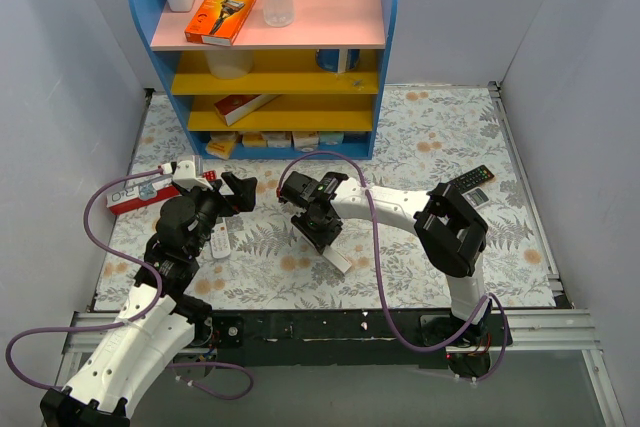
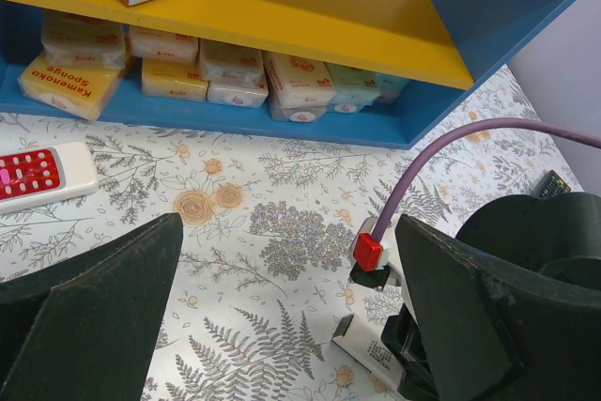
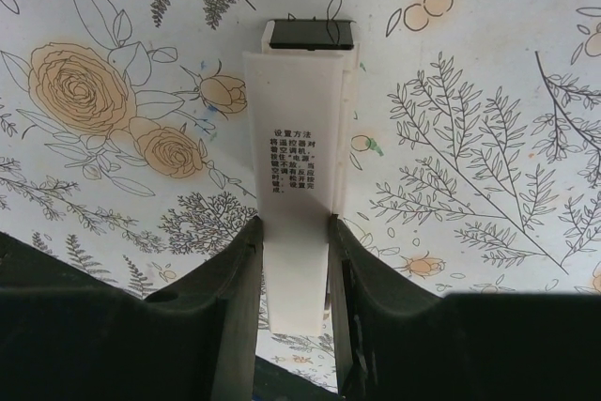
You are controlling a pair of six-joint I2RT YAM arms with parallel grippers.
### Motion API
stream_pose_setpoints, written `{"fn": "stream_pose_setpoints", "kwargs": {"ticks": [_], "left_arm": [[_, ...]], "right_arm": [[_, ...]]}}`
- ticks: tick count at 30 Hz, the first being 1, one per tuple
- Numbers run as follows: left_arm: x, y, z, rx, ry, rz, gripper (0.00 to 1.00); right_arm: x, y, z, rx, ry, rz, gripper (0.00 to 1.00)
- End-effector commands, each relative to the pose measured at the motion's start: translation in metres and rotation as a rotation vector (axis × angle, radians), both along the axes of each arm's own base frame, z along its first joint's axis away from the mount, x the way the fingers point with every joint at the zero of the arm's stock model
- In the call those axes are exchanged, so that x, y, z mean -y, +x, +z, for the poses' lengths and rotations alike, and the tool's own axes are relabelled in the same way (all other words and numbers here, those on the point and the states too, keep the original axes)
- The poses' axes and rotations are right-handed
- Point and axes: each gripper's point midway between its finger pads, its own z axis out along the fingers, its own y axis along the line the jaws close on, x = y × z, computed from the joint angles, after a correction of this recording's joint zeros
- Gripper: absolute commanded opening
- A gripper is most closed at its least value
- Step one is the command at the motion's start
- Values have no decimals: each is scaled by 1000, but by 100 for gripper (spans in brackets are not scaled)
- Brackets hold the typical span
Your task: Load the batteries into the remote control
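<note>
The slim white remote control (image 3: pixel 299 138) lies back side up over the floral table, printed text on it and a dark patch at its far end. My right gripper (image 3: pixel 296 260) is shut on its near part, one finger on each long side. In the top view the right gripper (image 1: pixel 318 230) holds the remote control (image 1: pixel 337 260) near the table's middle front. My left gripper (image 1: pixel 238 193) is open and empty, just left of it. In the left wrist view the remote's end (image 2: pixel 368 345) shows at the lower right. No batteries are in view.
A shorter white remote with red buttons (image 1: pixel 220 243) lies by the left arm and shows in the left wrist view (image 2: pixel 38 176). A black remote (image 1: pixel 469 181) lies at the right. A blue and yellow shelf (image 1: pixel 290 112) with soap boxes stands at the back. A red and white box (image 1: pixel 140 190) lies at the left.
</note>
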Motion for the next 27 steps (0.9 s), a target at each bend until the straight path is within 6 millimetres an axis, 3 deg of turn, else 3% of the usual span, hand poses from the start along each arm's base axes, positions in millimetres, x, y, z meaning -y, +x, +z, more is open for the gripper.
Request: {"fn": "stream_pose_setpoints", "kwargs": {"ticks": [1, 11, 27], "left_arm": [[-1, -1, 1, 6, 6, -1, 98], [-2, -1, 1, 7, 6, 0, 98], [-1, -1, 1, 7, 5, 0, 98]], "right_arm": [[-7, 7, 23, 49, 38, -10, 36], [-10, 8, 30, 59, 63, -2, 35], [3, 7, 11, 46, 4, -3, 36]]}}
